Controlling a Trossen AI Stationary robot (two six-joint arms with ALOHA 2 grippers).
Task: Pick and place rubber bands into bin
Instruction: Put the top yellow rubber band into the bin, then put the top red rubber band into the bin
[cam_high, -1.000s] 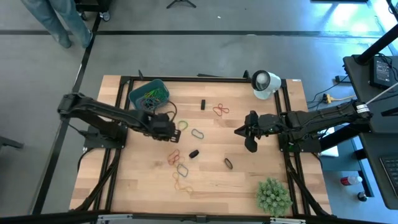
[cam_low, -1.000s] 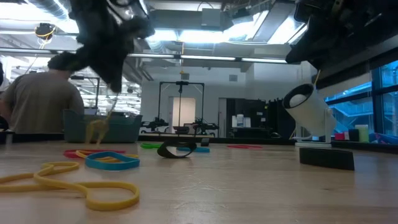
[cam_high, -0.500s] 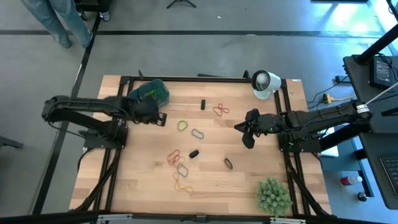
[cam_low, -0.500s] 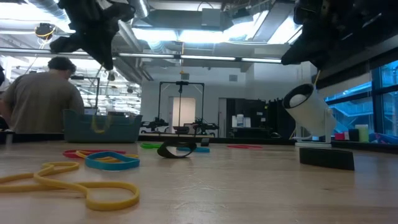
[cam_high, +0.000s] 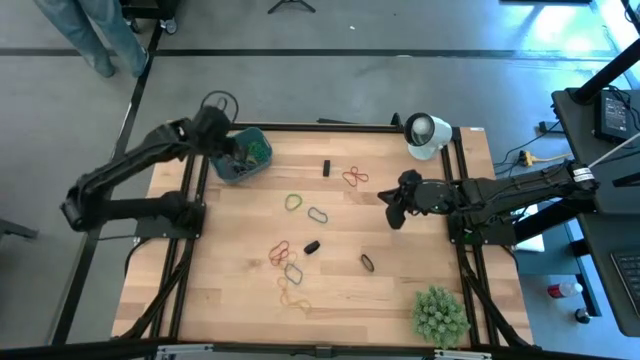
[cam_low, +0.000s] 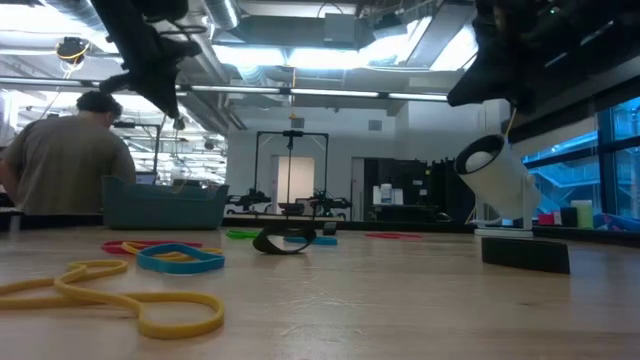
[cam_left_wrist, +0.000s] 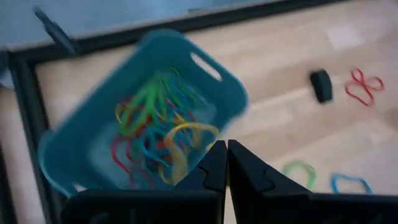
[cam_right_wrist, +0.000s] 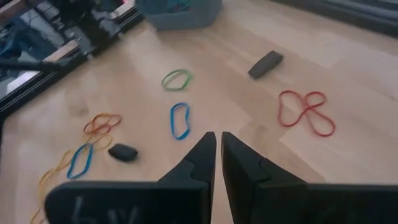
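- Teal bin (cam_high: 243, 153) at far left corner of wooden worktop (cam_high: 400, 290), holding a tangle of green, red, yellow and blue bands (cam_left_wrist: 158, 127).
- Left tool (cam_high: 228, 150) now over the bin, fingers (cam_left_wrist: 214, 165) pressed together; swung there from mid-worktop a second ago, when a yellowish band dangled from it in the low view.
- A yellow band still held between those fingers now; its loop (cam_left_wrist: 186, 134) hanging above the pile in the bin, just ahead of the fingertips.
- Left arm now folded out past the worktop's left edge, elbow well off the wood; earlier stretched across it.
- Right tool (cam_high: 396, 212) above the right part of the worktop, fingers (cam_right_wrist: 202, 155) nearly together with only a thin gap, gripping nothing; shifted slightly toward the far edge since a second ago.
- Loose bands unmoved: green one (cam_high: 293, 202), blue one (cam_high: 318, 214), red figure-eight (cam_high: 354, 177), a red-orange cluster (cam_high: 280, 251), a yellow one (cam_high: 292, 296) near the front.
- Small black blocks (cam_high: 326, 167) among them, same places as before.
- White cup (cam_high: 424, 133) at far right corner, spiky green ball (cam_high: 440, 315) at near right corner, both unchanged.
- Person (cam_low: 65, 155) in a grey top beyond the worktop in the low view, seen from behind.
- No readable brand, label or writing anywhere.
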